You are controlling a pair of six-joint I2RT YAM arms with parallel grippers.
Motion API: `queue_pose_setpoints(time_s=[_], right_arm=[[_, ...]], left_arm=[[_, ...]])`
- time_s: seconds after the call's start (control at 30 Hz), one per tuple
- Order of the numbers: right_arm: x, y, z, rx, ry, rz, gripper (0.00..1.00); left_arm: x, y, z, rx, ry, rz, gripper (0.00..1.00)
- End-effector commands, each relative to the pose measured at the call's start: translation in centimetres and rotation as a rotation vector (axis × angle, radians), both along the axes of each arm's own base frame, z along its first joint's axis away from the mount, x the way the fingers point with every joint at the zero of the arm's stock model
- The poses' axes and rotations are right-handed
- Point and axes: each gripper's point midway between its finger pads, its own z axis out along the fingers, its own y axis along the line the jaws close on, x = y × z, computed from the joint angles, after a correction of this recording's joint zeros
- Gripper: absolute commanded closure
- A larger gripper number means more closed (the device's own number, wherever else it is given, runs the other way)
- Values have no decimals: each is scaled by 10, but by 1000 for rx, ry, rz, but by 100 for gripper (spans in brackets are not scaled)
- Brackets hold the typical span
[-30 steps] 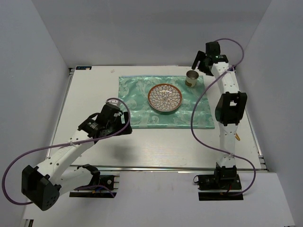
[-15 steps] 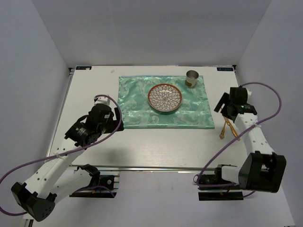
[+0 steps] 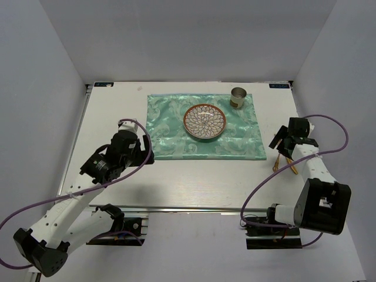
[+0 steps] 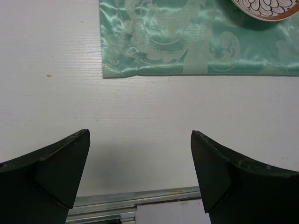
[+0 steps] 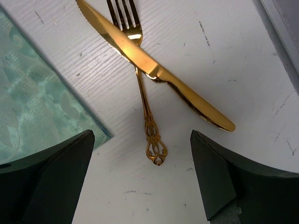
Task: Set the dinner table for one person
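The white dinner table point(image 3: 194, 182) carries a green patterned mat point(image 3: 176, 126) with a brown-rimmed patterned plate point(image 3: 204, 122) and a metal cup point(image 3: 238, 97) on it. A gold fork point(image 5: 148, 121) and a gold knife point(image 5: 140, 56) lie crossed on the bare table point(image 5: 210, 56) right of the mat; the knife rests over the fork. They also show in the top view as the fork point(image 3: 275, 165) and knife point(image 3: 292, 168). My right gripper point(image 5: 141, 140) is open and empty, just above the fork's handle. My left gripper point(image 4: 139, 133) is open and empty over bare table point(image 4: 140, 102), near the mat's front left corner point(image 4: 105, 74).
A silver rail point(image 3: 194, 208) runs along the table's near edge and shows in the left wrist view point(image 4: 140, 200). Grey walls close in the left, back and right sides. The mat's front right corner point(image 5: 100, 133) lies beside the fork. The plate's edge point(image 4: 261, 9) shows at top right.
My right arm has swung from beside the cup at the back to the right side, down over the fork and knife. My left arm has drawn back slightly left off the mat's edge.
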Motion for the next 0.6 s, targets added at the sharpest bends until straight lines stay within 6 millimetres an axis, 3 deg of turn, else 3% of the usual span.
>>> queue_pose_setpoints(time_s=[0.0,0.03,0.2,0.27,0.3,0.33,0.37,0.4,0.43,0.47,0.5,0.57], right_arm=[[24,1,6,16,-72,45,11],[30,-3,10,2,-78,58,11],[37,-36,-6,-103,61,-21,11],[57,-26,12,-81,-20,90,11],[73,-31,42,-151,-101,157,11],[73,-31,46,-155,-112,157,11],[82,-37,66,-227,-135,242,11],[85,-42,72,-295,-117,326,11],[76,-44,61,-312,-28,398,11],[77,-51,69,-364,27,491,11],[70,-51,55,-345,113,537,11],[57,-49,45,-321,125,568,11]], left_arm=[[1,-6,0,-11,-6,-38,2],[3,-5,-2,-1,2,-28,2],[2,3,1,2,-15,16,2],[1,8,6,-5,-39,38,2],[1,7,6,-11,-41,33,2],[1,6,7,-12,-43,29,2],[1,6,5,-8,-37,27,2],[1,6,5,-8,-36,29,2],[2,9,5,-5,-36,40,2],[2,8,6,-10,-39,39,2],[2,9,7,-12,-45,40,2],[1,11,9,-14,-58,45,2]])
